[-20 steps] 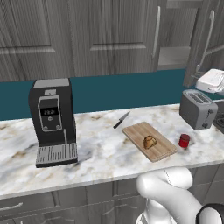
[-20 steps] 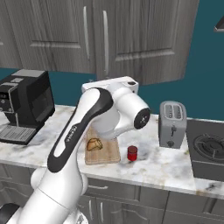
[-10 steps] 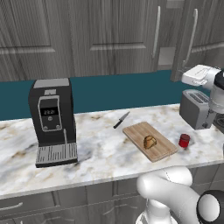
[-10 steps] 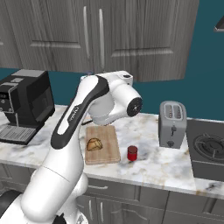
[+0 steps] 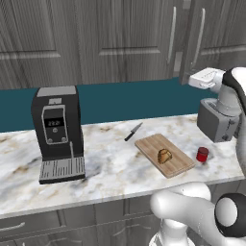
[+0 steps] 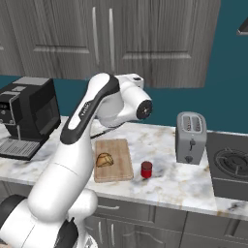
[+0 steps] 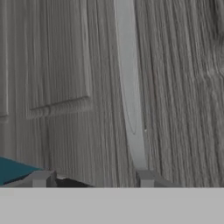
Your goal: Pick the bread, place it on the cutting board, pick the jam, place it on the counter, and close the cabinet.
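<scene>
The bread point(image 5: 165, 155) point(image 6: 104, 159) lies on the cutting board point(image 5: 150, 144) point(image 6: 118, 167). To the right of the board, the red jam point(image 5: 202, 153) point(image 6: 146, 169) stands on the marble counter point(image 5: 110, 158) point(image 6: 164, 184). My gripper point(image 5: 194, 80) point(image 7: 94, 179) is raised against the right door of the cabinet point(image 5: 216, 29) point(image 7: 183, 87), which stands slightly ajar. In the hand view the door's silver handle point(image 7: 130, 87) is just ahead. The fingertips point(image 7: 41, 178) stand apart with nothing between them.
A black coffee machine point(image 5: 56, 129) point(image 6: 26, 116) stands on the left of the counter. A knife point(image 5: 133, 131) lies behind the board. A toaster point(image 5: 217, 126) point(image 6: 190, 137) is on the right, with a stove point(image 6: 232, 164) beyond it.
My hand has moved left and up against the cabinet door. The gap beside the door has narrowed. Bread and jam have not moved.
</scene>
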Tool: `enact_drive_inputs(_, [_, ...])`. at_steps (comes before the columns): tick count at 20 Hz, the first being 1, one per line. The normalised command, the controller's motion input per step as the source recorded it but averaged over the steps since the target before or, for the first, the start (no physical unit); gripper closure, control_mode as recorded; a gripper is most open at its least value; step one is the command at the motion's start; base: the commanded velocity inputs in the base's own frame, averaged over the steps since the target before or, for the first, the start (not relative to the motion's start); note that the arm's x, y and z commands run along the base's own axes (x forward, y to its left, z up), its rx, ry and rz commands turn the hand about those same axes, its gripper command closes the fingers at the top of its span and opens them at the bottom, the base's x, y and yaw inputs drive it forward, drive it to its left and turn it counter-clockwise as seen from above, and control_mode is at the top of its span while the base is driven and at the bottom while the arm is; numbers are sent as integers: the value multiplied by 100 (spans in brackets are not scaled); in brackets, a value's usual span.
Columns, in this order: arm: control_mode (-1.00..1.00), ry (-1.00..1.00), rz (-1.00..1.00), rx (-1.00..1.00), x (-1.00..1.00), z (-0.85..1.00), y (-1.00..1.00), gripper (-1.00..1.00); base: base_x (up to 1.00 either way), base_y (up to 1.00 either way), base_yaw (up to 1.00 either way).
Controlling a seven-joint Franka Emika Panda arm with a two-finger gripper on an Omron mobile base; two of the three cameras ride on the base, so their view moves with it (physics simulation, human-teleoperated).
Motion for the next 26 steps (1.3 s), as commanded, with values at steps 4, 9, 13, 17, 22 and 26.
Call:
enact_drive_inputs(4, [-100,0,0,0,46,0,0,-100,0,0,0])
enact_drive_inputs(9, [-100,0,0,0,43,0,0,-100,0,0,0])
enact_drive_inputs(13, [-100,0,0,0,38,0,0,-100,0,0,0])
enact_drive_inputs(17, [-100,0,0,0,41,0,0,-100,0,0,0])
enact_drive_inputs(22, [-100,0,0,0,40,0,0,-100,0,0,0])
enact_drive_inputs(26, [-100,0,0,0,22,0,0,-100,0,0,0])
